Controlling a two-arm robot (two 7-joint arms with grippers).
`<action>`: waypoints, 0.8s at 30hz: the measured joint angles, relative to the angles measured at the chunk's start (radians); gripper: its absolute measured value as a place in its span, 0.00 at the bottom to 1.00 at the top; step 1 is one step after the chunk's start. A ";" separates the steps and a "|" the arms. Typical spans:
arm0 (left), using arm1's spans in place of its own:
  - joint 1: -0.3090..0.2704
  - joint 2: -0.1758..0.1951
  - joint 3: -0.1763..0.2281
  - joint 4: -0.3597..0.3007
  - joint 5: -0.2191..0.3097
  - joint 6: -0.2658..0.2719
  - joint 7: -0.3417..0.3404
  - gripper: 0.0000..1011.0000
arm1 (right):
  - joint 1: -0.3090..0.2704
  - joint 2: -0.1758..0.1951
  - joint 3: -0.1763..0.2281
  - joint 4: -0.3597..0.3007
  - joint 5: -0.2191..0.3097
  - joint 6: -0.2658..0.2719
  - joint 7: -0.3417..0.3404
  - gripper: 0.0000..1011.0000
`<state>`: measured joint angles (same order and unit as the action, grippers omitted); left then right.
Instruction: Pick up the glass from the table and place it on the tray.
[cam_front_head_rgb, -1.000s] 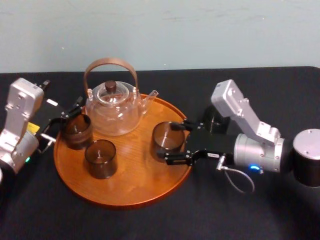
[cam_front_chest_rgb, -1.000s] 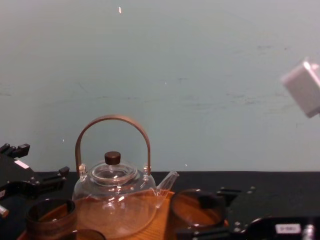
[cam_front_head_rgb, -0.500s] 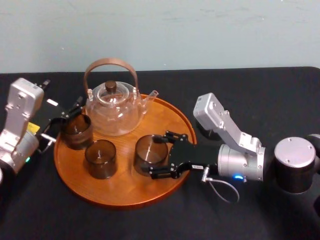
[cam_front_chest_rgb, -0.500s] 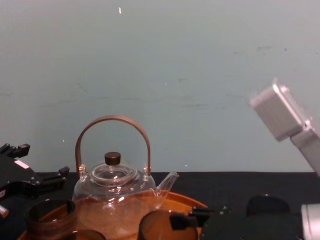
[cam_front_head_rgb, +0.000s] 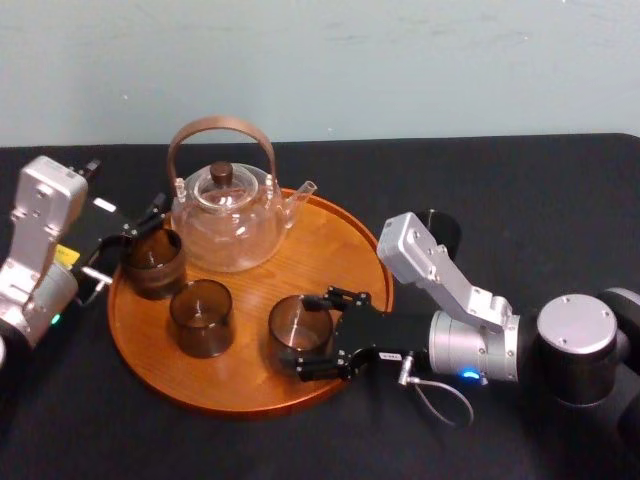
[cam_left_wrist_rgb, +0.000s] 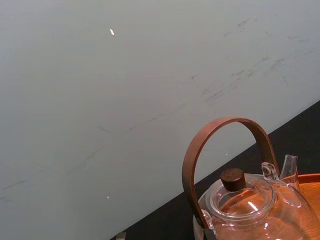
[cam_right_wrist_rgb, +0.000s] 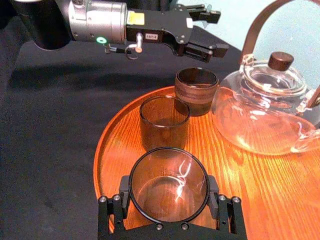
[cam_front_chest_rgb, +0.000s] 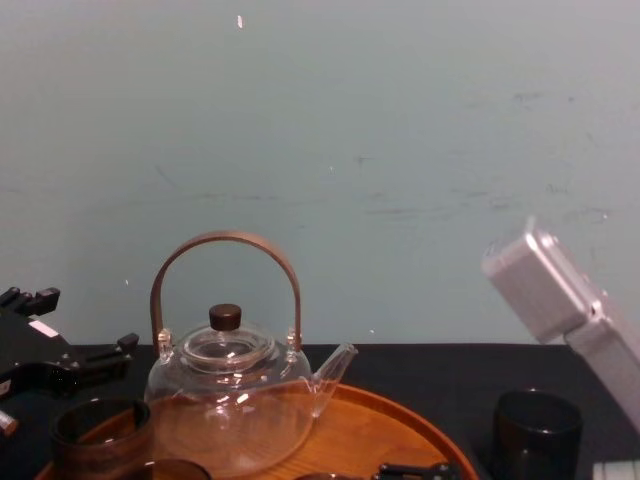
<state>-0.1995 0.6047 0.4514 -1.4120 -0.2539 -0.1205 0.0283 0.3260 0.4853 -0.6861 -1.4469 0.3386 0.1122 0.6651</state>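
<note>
Fingers of the right gripper (cam_front_head_rgb: 300, 333) are clamped on the glass (cam_front_head_rgb: 300, 324), one pad on each side of its wall, as the right wrist view shows plainly. The smoky tumbler is upright over the near right part of the tray (cam_front_head_rgb: 335, 235), inside the rim. Whether its base is already down on the wood I cannot tell.

I judge this to be the placing step, close to its end. The next move calls for settling the base flat, spreading the fingers just enough to free the wall, and drawing the arm back toward the robot's right without dragging or tipping the tumbler. Another dark tumbler (cam_front_head_rgb: 201, 317) stands near on its left, so there is little room on that side.

A third tumbler (cam_front_head_rgb: 152, 262) stands at the tray's far left edge. The left gripper (cam_front_head_rgb: 132, 238) sits just beside it with its fingers apart and nothing in them.

All three tumblers look empty. The clear glass teapot (cam_front_head_rgb: 222, 215) stands at the back of the tray with its lid on and arched brown handle up, and it too appears empty. Off the tray, a dark cup (cam_front_chest_rgb: 538, 425) stands on the black table (cam_front_head_rgb: 520, 180) behind the right arm; its contents are hidden.
</note>
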 joint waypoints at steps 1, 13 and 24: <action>0.000 0.000 0.000 0.000 0.000 0.000 0.000 0.99 | 0.000 -0.002 -0.001 0.004 -0.002 0.000 -0.002 0.89; 0.000 0.000 0.000 0.000 0.000 0.000 0.000 0.99 | -0.003 -0.012 -0.001 0.022 -0.016 -0.002 -0.019 0.89; 0.000 0.000 0.000 0.000 0.000 0.000 0.000 0.99 | -0.003 -0.010 0.000 0.021 -0.013 -0.002 -0.016 0.99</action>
<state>-0.1995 0.6047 0.4514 -1.4120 -0.2539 -0.1205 0.0283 0.3233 0.4748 -0.6858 -1.4255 0.3261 0.1105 0.6488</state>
